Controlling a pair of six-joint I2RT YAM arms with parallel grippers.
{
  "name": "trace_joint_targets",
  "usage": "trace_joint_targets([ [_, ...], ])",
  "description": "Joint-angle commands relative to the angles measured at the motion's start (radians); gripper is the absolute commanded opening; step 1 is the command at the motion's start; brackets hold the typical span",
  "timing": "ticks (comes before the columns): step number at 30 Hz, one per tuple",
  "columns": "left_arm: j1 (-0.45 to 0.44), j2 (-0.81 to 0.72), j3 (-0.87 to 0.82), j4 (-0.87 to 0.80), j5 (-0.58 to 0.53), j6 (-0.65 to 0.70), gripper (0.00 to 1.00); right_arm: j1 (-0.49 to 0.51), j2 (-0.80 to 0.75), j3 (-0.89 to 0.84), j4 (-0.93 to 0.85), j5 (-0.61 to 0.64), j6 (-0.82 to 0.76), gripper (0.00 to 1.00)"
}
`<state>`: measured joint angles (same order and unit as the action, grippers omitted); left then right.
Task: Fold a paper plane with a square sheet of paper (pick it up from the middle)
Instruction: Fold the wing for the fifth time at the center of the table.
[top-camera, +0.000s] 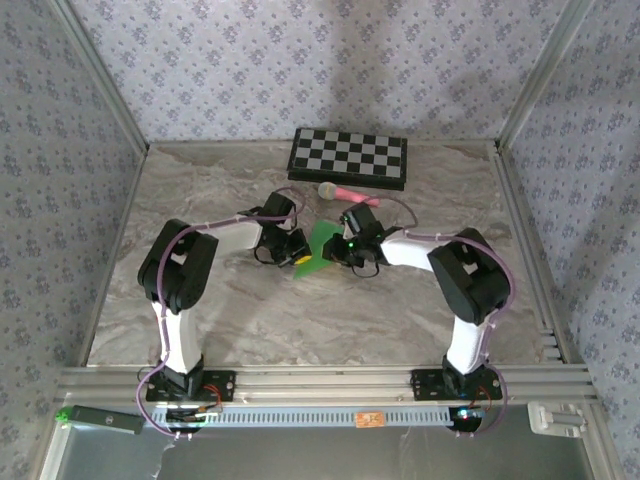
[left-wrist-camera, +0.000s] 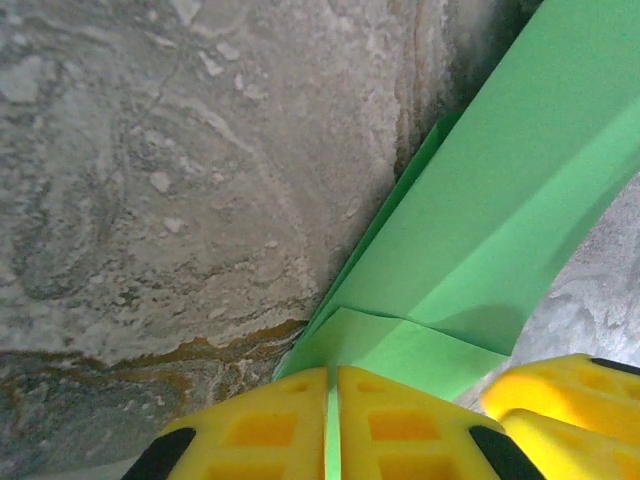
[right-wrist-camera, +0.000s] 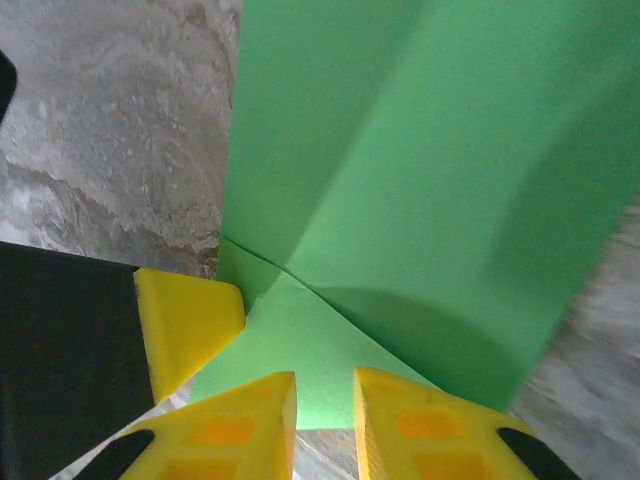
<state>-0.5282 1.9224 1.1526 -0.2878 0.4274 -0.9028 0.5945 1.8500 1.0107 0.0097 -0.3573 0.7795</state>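
- The table (top-camera: 250, 320), grey and marbled, carries everything. Both arms reach in over its middle, and their wrists cover the surface right beside the paper.
- The checkered board (top-camera: 348, 157) lies at the far edge, well apart from the grippers.
- The square sheet of paper (top-camera: 322, 243) sits mid-table between the two grippers, creased, with a flap folded over. From above, the wrists hide its side edges. In both wrist views its upper part runs out of frame.
- The pink-handled microphone (top-camera: 345, 192) lies between the board and the paper, just behind the right wrist.
- The left gripper (left-wrist-camera: 332, 375) is pressed together, pinching a thin edge of the green sheet.
- The right gripper (right-wrist-camera: 325, 385) has its fingers a little apart, with green showing in the gap. Whether they touch the sheet is unclear.
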Motion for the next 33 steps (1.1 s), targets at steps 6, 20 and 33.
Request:
trace_joint_targets([
  [6,0.006,-0.038,-0.002,-0.022,0.011,0.023,0.09,0.011,0.067,0.086,-0.016,-0.003,0.012,0.19],
  [20,-0.002,-0.105,-0.074,0.046,0.045,0.045,0.16,0.017,0.108,0.069,-0.047,-0.009,0.017,0.17],
  [33,-0.004,-0.010,-0.070,-0.024,-0.013,0.019,0.06,0.013,-0.071,-0.037,0.055,0.013,0.127,0.25],
])
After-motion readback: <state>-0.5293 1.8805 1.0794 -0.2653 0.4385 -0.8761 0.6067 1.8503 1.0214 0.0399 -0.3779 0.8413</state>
